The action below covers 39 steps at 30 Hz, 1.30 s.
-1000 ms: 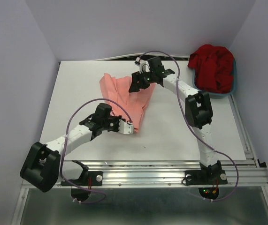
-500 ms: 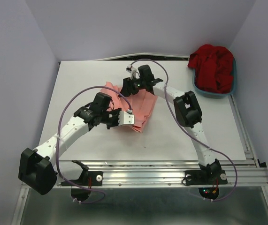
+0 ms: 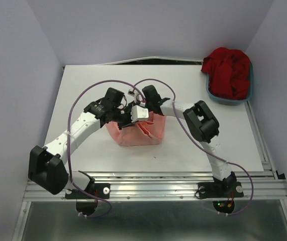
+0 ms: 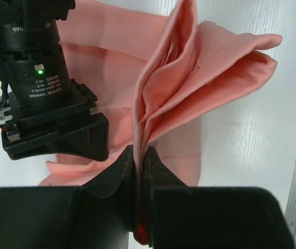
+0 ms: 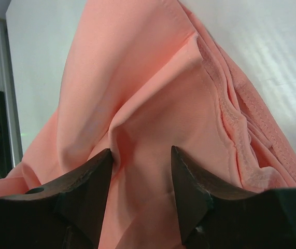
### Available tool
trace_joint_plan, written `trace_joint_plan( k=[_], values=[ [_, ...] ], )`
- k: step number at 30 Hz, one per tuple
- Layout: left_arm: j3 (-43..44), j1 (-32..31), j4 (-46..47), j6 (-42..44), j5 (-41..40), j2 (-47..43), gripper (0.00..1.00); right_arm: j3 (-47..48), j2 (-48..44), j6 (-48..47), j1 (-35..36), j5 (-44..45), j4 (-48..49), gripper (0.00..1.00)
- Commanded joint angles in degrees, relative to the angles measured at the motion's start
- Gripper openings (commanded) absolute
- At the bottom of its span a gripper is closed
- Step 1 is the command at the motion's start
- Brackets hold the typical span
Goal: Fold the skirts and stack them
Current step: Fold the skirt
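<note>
Left wrist view first: what are the jaws doing?

— The left gripper (image 4: 140,155) is clenched tight on a bunched edge of the salmon-pink skirt (image 4: 189,67). Several layers of cloth fan up out of the closed jaws.

And the right wrist view?

— The right gripper (image 5: 140,155) has its jaws parted by a moderate gap. Pink cloth fills the space between them, and one fingertip (image 5: 103,161) touches a crease. It looks released rather than pinching.

How many of each thing are there?

— Two arms and two skirts. The pink one is a folded bundle near the middle of the white table (image 3: 193,145), under both grippers. The deep red skirt (image 3: 228,73) is heaped in the single teal basin (image 3: 218,98) at the far right corner.

What differs from half a second ago?

— The pink skirt was spread wider and lay farther back. It is now more compact, its far edge carried forward, and the two grippers have drawn close together over it. The red skirt has not moved.
</note>
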Motion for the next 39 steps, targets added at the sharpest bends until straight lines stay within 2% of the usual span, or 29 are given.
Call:
trace_joint_plan(
  k=[1, 5, 7, 10, 15, 20, 22, 31, 39],
  values=[
    [1.0, 1.2, 2.4, -0.8, -0.5, 2.2, 0.0, -5.7, -3.1, -0.8, 1.9, -1.3, -3.2, 0.55],
    [-0.1, 1.3, 2.3, -0.3, 1.0, 2.6, 0.0, -3.4, -5.7, -2.8, 1.9, 0.9, -5.6, 0.63],
    [-0.2, 1.2, 1.1, 0.0, 2.6, 2.3, 0.0, 0.4, -6.2, -2.8, 0.7, 3.2, -6.7, 0.69],
    [-0.6, 1.2, -0.5, 0.8, 3.8, 1.9, 0.0, 5.9, -5.2, -2.8, -1.9, 4.5, -9.3, 0.75],
    [-1.4, 1.2, -2.3, 1.6, 4.4, 1.1, 0.0, 16.9, -0.4, -3.5, -5.6, 7.3, -12.2, 0.74],
    [0.3, 1.2, -4.4, 1.2, 5.1, 2.4, 0.0, 19.2, 3.2, -7.6, -6.4, 10.9, -15.3, 0.63],
    [1.5, 1.3, -4.4, 0.3, 5.0, 3.2, 0.0, 18.5, 4.8, -7.7, -6.4, 10.8, -16.0, 0.54],
    [10.6, 3.6, -4.4, -2.9, 4.4, 11.2, 0.0, 14.0, 7.6, -5.0, -6.4, -0.5, -17.0, 0.29],
    [20.9, 7.6, -0.8, -4.4, 1.3, 23.8, 0.0, 9.7, 6.9, -2.7, -6.4, -7.3, -14.0, 0.24]
  ],
)
